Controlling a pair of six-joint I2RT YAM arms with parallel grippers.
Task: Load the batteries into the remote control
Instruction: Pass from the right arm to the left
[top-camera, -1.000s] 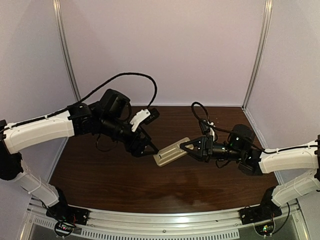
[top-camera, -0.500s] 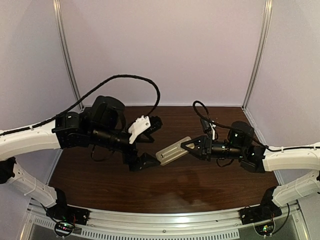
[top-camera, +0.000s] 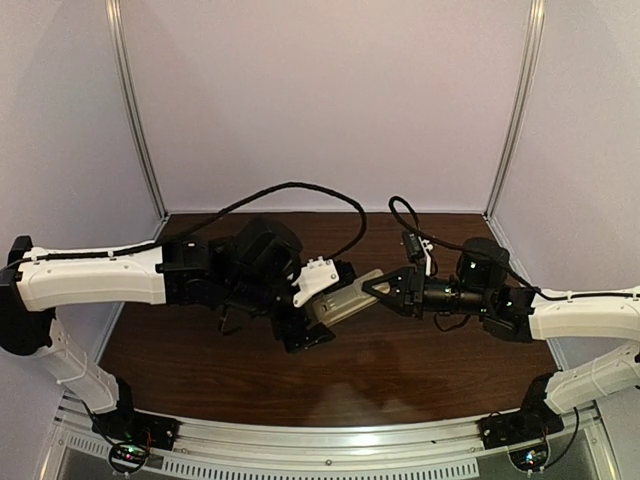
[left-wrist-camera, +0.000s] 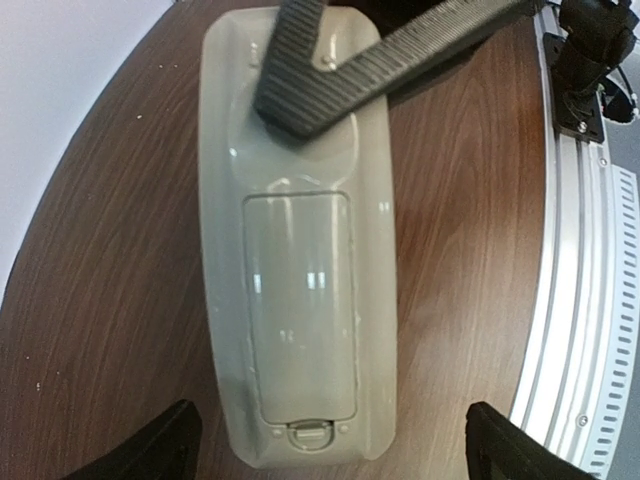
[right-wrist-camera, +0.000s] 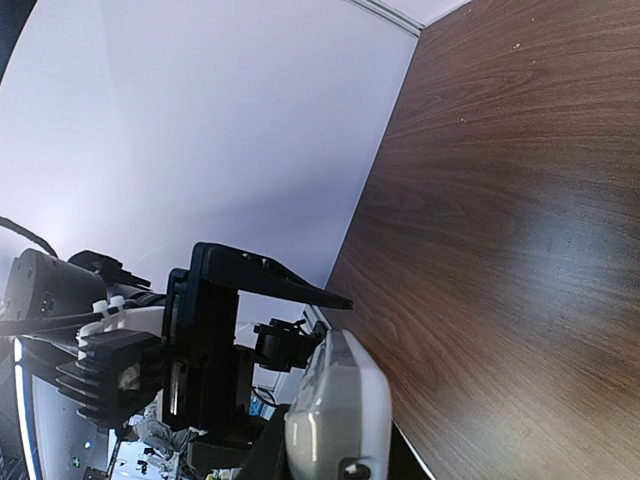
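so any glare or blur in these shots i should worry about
Top external: the glossy table shows pale reflections and the front rail glares. Left wrist: sharp, with small highlights on the remote control; the lens bends the rail at right. Right wrist: steeply tilted, with the remote control's near end soft.

You have soft, even light from overhead in the top view; the pale walls (top-camera: 330, 100) take a lilac cast and the metal rail (top-camera: 330, 447) shows a bright glare patch. The dark table (top-camera: 250, 370) carries a faint sheen. Your left wrist view is sharp in the middle, with small white glints on the remote control (left-wrist-camera: 300, 300); the table edge bows toward the frame's sides. Your right wrist view blurs the remote control's near end, and the wall behind is washed out.
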